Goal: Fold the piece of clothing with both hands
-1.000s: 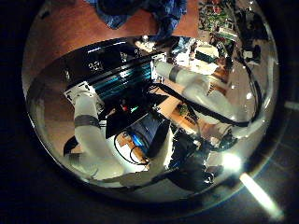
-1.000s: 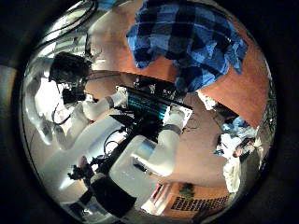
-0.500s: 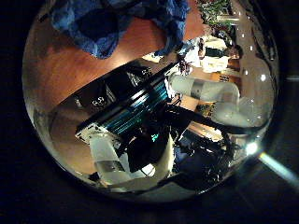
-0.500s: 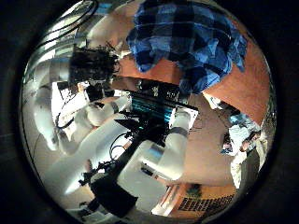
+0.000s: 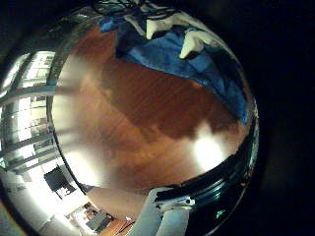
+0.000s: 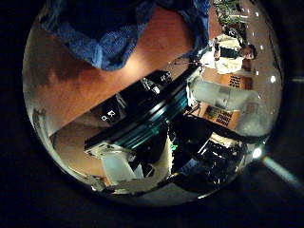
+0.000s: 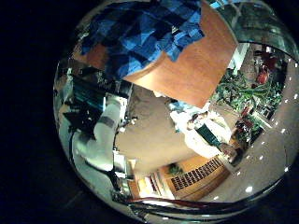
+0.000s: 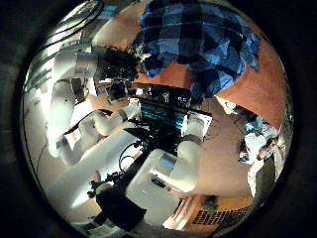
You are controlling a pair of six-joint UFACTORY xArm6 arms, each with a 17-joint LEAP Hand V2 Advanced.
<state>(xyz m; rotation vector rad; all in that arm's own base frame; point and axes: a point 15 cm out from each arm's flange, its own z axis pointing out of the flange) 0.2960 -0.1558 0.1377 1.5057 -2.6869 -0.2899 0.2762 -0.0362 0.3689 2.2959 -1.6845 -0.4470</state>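
Note:
A checked piece of clothing (image 8: 198,45) lies crumpled on the wooden table (image 8: 253,94). It fills much of the left thumb side view as the cloth (image 6: 114,33), so that palm is close above it. My left hand (image 8: 121,64) is at the cloth's edge in the right thumb side view. Its fingertips (image 5: 192,44) reach out straight over the cloth (image 5: 187,69) and are not curled round it. The right palm looks down on the cloth (image 7: 140,33) from higher up. None of the right hand itself shows.
Bare table top (image 5: 148,128) stretches away from the cloth toward the table's edge. Beyond that edge stands a rack of equipment (image 8: 163,109) between the arms' bases. A potted plant (image 7: 238,93) is further back in the room.
My left hand has swung in to the cloth's edge, and the cloth has grown larger in its thumb side view. The right palm's view has hardly shifted.

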